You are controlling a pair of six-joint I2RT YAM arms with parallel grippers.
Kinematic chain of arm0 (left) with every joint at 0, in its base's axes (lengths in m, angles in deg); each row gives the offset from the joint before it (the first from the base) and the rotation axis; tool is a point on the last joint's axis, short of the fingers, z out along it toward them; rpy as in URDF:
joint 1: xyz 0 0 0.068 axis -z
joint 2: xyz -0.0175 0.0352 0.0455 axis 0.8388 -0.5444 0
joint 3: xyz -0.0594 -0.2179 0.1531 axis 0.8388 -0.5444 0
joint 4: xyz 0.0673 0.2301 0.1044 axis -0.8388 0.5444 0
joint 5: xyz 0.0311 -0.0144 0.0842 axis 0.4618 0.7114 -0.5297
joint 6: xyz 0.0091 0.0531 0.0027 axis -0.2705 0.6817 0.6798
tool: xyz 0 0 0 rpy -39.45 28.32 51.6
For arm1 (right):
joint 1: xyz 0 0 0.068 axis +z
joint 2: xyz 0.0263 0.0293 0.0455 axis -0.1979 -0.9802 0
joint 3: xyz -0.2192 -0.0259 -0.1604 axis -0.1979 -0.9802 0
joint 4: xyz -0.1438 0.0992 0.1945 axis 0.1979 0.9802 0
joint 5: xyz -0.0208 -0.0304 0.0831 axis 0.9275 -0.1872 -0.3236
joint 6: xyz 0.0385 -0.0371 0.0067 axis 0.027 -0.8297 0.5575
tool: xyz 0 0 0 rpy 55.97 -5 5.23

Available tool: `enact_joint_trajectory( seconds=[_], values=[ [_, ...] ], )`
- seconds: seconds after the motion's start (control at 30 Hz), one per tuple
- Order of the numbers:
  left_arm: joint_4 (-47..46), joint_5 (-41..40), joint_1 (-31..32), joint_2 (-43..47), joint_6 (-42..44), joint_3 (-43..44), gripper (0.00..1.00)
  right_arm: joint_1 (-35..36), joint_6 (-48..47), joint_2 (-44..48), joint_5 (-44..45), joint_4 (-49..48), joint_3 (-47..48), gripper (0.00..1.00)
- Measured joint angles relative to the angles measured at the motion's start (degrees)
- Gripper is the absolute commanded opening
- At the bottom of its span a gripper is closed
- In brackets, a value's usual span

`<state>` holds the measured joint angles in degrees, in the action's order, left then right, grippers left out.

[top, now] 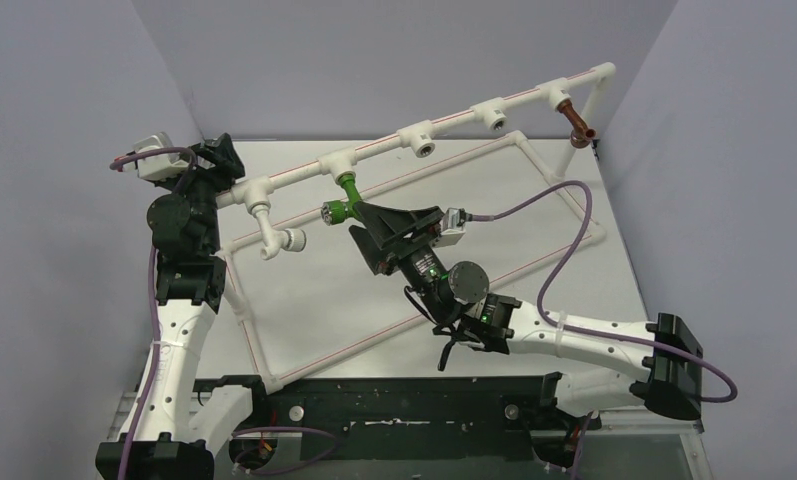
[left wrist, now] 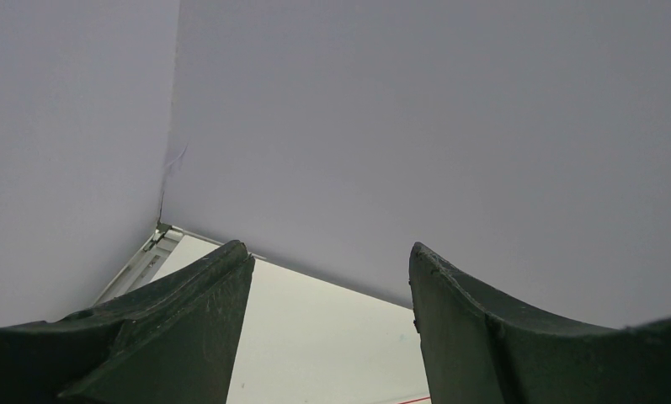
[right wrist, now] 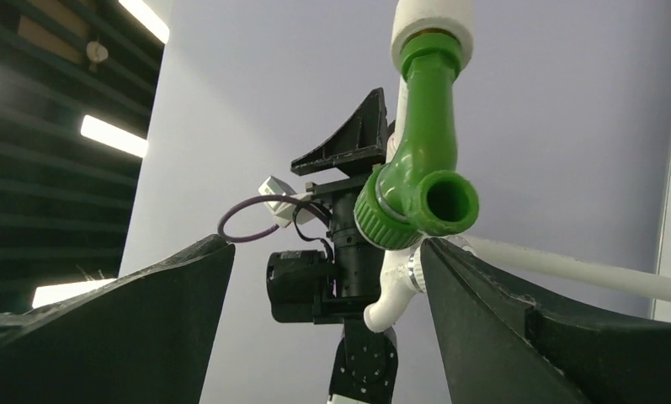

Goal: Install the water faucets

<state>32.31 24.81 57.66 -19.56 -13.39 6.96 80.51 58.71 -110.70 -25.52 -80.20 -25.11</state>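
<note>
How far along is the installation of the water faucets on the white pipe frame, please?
Done: the reddish-brown plastic faucet hangs from the end tee socket, and the bright green plastic faucet sits in a white socket. In hand: nothing; the right gripper is open at the green one. Left: perhaps backing away; no loose faucet shows.

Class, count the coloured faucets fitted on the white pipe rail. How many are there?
2. The green faucet hangs left of the middle of the rail; the reddish-brown faucet hangs near its far right end. None appears hidden.
</note>
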Motion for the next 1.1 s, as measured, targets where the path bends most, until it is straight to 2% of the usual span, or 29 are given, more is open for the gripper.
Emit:
enact_joint_trajectory(
  seconds=[0.37, 0.53, 0.83, 1.1],
  values=[
    [0.00, 0.00, 0.00, -0.02, 0.00, 0.00, 0.66, -1.29, -21.27, 5.90, -12.04, -2.21, -2.86, 0.84],
    [0.00, 0.00, 0.00, -0.02, 0.00, 0.00, 0.66, -1.81, -33.48, 7.30, -20.06, 1.09, 0.72, 0.84],
    [0.00, 0.00, 0.00, -0.20, 0.02, 0.11, 0.66, -1.95, -63.43, 11.54, -28.11, 17.07, 11.72, 0.84],
    [0.00, 0.02, 0.00, -0.20, 0.00, 0.11, 0.66, -1.53, -94.60, 14.43, -31.80, 26.03, 13.18, 0.83]
  ],
)
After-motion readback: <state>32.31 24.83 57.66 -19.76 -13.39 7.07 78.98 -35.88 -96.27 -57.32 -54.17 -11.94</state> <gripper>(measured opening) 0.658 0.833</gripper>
